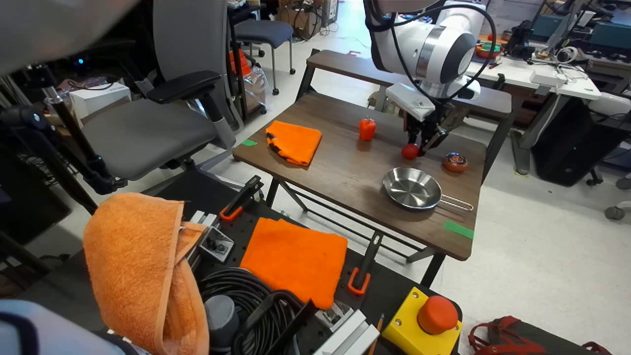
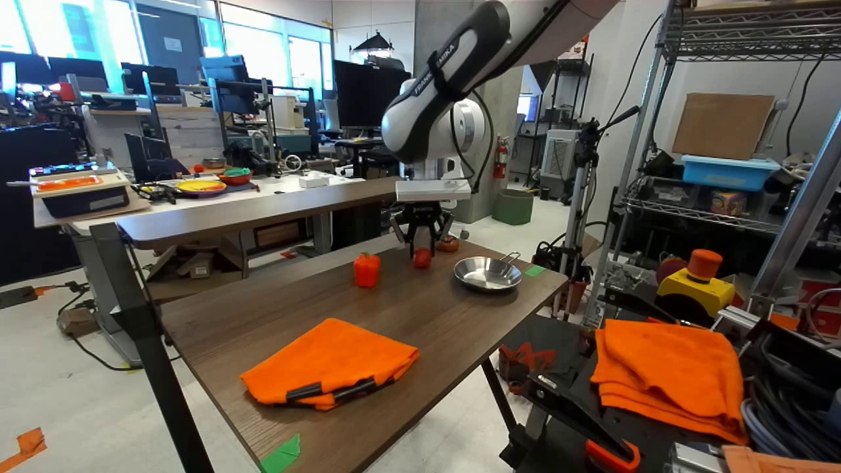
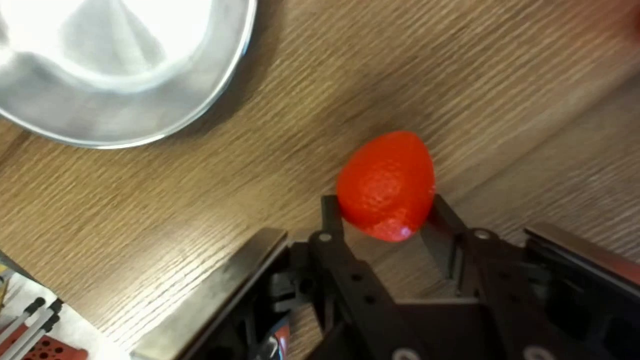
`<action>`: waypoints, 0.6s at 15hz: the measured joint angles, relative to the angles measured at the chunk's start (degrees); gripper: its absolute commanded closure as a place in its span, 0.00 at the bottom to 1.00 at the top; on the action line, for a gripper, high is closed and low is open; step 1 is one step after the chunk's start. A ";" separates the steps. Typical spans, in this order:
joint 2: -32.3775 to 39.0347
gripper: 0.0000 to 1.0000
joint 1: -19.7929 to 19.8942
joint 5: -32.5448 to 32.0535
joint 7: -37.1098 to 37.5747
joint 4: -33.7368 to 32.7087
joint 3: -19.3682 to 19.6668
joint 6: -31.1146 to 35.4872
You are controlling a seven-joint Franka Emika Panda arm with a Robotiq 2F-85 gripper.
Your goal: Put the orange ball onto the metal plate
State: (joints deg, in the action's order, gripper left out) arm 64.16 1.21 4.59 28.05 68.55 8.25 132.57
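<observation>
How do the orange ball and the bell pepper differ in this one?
The bell pepper stands taller than the orange ball in both exterior views.
The bell pepper is blocky with a green stem; the orange ball is rounder, with no stem visible.
The orange ball is held in the pincer; the bell pepper stands upright on the table, apart from it.
Both are orange-red.

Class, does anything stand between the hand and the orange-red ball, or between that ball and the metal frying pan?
Nothing visible does. The hand holds the orange-red ball, and only wooden tabletop lies between it and the metal frying pan, whose raised rim the ball must probably clear.
</observation>
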 measured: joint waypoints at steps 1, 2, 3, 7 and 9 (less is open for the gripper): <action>-1.23 0.81 0.21 0.23 -1.31 2.59 -0.38 2.55; -2.39 0.81 0.47 0.52 -2.68 5.05 -0.80 5.05; -3.62 0.81 0.84 0.97 -4.11 7.60 -1.29 7.52; -9.13 0.81 2.18 2.96 -9.25 17.71 -3.05 14.04; -12.40 0.81 2.99 4.41 -11.92 22.88 -4.24 16.84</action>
State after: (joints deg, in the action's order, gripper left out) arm 51.76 4.20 9.00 16.13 91.44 4.01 149.41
